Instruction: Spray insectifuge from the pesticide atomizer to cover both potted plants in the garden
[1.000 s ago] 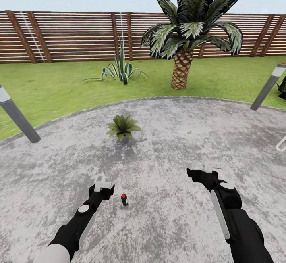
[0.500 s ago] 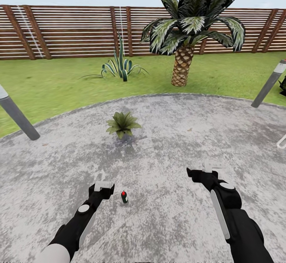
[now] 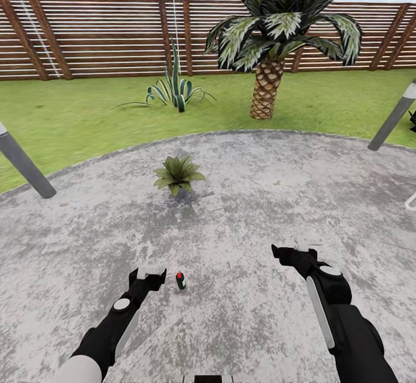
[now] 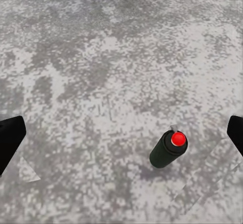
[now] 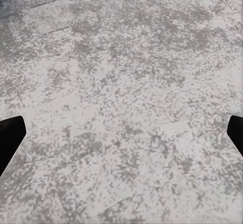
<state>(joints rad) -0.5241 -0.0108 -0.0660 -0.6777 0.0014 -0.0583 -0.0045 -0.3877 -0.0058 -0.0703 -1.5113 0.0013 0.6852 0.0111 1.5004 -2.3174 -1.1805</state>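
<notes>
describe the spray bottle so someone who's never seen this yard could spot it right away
Start on the grey mottled patio in front of the lawn and slatted fence. Near its front, just right of the left gripper, the pesticide atomizer stands upright. It is a slim dark bottle with a red top, unlike the leafy potted plant farther back.

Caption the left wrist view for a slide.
Open left hand above the upright pesticide atomizer on the grey patio.
</notes>
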